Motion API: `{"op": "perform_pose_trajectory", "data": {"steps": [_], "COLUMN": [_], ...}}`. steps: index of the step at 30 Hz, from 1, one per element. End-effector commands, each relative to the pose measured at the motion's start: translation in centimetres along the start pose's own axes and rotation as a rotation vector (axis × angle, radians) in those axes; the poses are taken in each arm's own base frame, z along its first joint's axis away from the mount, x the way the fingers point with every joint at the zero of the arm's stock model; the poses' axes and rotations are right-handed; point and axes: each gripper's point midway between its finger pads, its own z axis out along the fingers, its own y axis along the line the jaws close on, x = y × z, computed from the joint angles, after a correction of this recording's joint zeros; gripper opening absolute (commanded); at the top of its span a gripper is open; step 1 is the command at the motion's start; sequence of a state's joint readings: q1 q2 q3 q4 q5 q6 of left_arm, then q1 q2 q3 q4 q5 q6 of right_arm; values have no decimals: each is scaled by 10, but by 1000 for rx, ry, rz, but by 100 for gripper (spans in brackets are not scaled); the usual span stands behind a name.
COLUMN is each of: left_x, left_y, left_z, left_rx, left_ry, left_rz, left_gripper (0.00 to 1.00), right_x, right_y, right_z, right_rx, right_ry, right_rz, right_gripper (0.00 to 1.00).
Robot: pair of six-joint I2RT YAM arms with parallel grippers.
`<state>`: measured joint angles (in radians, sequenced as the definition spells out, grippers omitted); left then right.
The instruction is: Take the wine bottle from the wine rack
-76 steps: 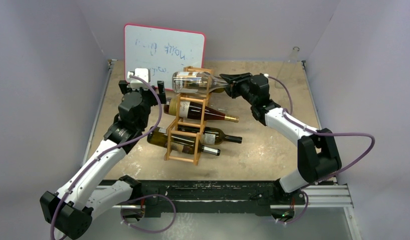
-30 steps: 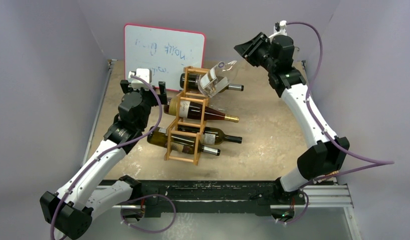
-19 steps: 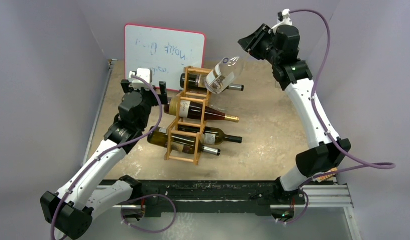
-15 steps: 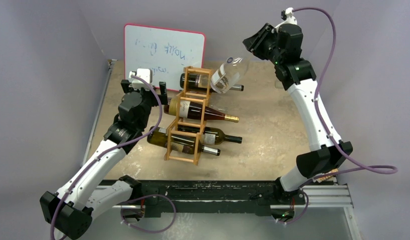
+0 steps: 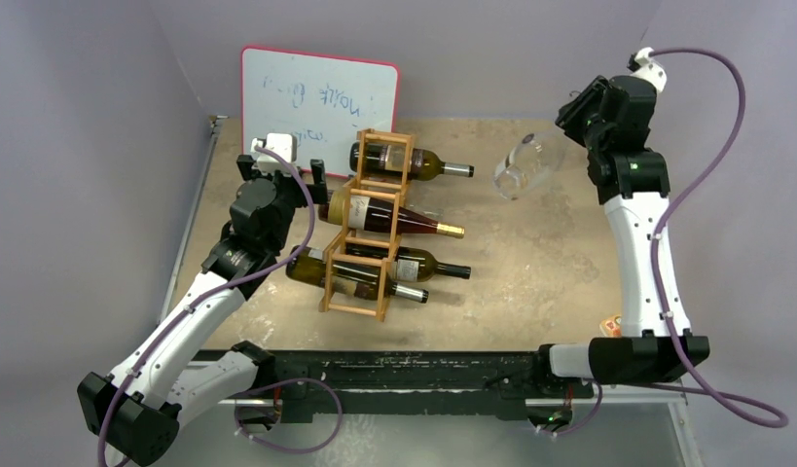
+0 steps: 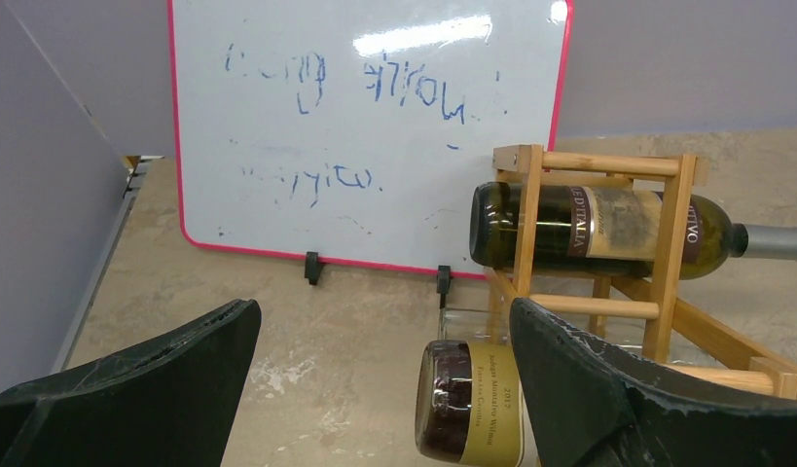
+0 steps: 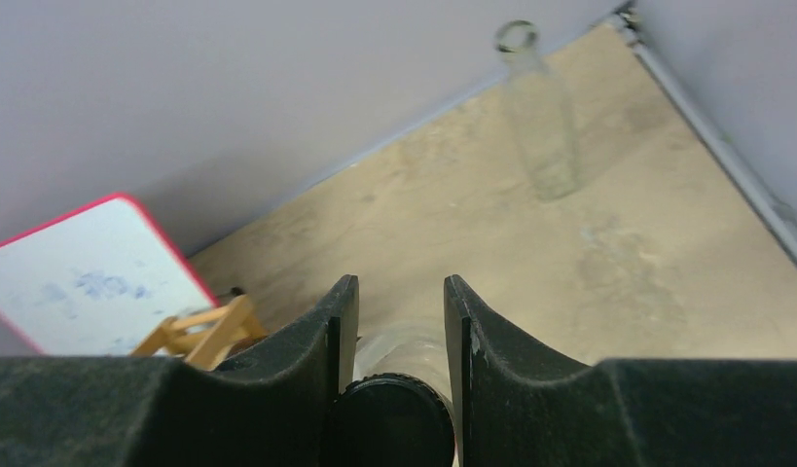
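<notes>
Clear glass in grip: holding wine bottle [image 5: 519,167] by neck w/ right fingers [image 7: 459,316], clamped on it beside black cap [image 7: 394,426]. Hangs tilted, long axis running down & away from fingertips, base toward rack side, above table [image 5: 530,253], touching nothing. Sits well apart from wine rack [image 5: 385,135], which lies beyond bottle's base w/ four dark bottles [image 5: 380,212] in it. Right arm: nearer, reared high, wrist tipped close to level. Beyond rack, left fingers [image 6: 180,389] spread wide, empty. Likely next: carrying it further right, toward clear bottle standing at back right.
</notes>
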<state>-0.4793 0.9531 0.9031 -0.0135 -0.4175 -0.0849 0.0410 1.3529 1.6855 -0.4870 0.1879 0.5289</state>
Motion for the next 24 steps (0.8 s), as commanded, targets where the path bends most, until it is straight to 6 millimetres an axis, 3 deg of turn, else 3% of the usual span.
{"op": "perform_pose_trajectory", "data": {"steps": [1, 13, 24], "left_x": [-22, -26, -35], "left_y": [-6, -13, -12], "left_z": [-1, -1, -7], "left_rx": [26, 61, 70], "left_ry": [-66, -71, -92], "left_rz": [-47, -61, -82], "left_gripper": [100, 100, 100], "right_x": [-58, -63, -80], "right_y": [5, -91, -129], "right_z": [-15, 22, 59], "right_rx": [-35, 234, 352], "right_ry": [-239, -344, -489], "right_rz": [100, 80, -12], "right_gripper": [0, 0, 0]}}
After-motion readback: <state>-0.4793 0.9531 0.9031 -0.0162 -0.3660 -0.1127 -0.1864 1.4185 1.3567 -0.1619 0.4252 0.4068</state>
